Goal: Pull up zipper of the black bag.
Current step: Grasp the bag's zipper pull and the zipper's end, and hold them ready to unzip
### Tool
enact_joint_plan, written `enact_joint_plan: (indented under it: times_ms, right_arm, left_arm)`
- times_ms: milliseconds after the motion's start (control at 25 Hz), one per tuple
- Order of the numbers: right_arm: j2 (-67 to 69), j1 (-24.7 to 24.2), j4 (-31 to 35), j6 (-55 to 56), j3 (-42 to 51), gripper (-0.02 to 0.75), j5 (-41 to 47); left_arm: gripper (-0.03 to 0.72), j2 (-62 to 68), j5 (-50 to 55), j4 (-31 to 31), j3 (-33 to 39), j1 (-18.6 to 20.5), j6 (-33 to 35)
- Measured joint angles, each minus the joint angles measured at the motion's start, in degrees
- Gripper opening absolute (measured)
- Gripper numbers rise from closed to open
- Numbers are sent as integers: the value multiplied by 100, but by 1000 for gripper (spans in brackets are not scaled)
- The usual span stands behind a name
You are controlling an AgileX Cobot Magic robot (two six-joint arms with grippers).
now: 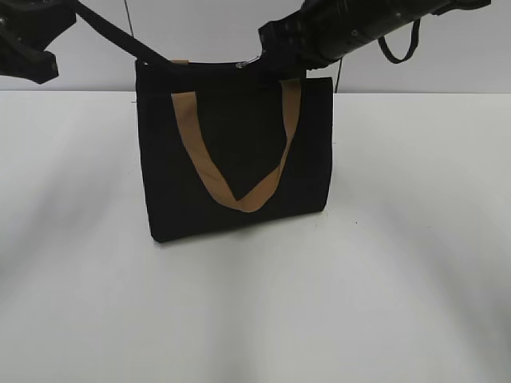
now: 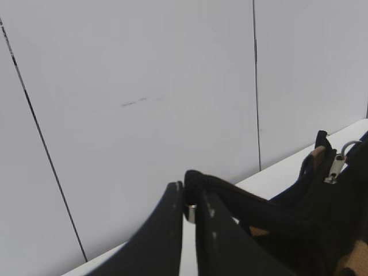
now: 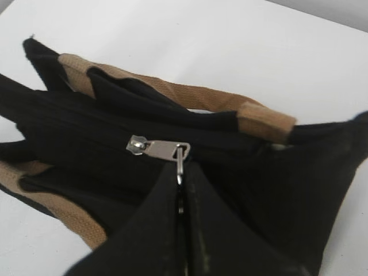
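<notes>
The black bag (image 1: 231,152) stands upright mid-table, its tan handle hanging down its front. My right gripper (image 1: 262,49) is at the bag's top edge. In the right wrist view it (image 3: 181,183) is shut on the ring pull of the silver slider (image 3: 158,149) on the zipper (image 3: 98,141). My left gripper (image 1: 72,11) is high at the upper left. It (image 2: 190,201) is shut on a black fabric tab (image 2: 253,210) stretched from the bag's top left corner. The slider also shows in the left wrist view (image 2: 335,168).
The bag stands on a white table (image 1: 255,311) with a white panelled wall (image 2: 144,86) behind it. A black cable loop (image 1: 399,48) hangs from the right arm at the upper right.
</notes>
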Motion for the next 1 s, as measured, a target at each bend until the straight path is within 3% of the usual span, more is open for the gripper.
enact_joint_plan:
  times_ms: [440,800,920,1000]
  right_arm:
    - [-105,-544,-382,295,0,-15,312]
    - [-105,-579,-503,394,0,-13,324]
    - [-105,-573,-513,400,0,32,324]
    - [-110,-573,-521,371,0,116,308]
  left_arm:
    - [18,0,16,0,0,0,0]
    - [18,0,62,24,0,0,0]
    - [18,-5,363,43,0,0,0]
    - [27,-17,580,38,0,0,0]
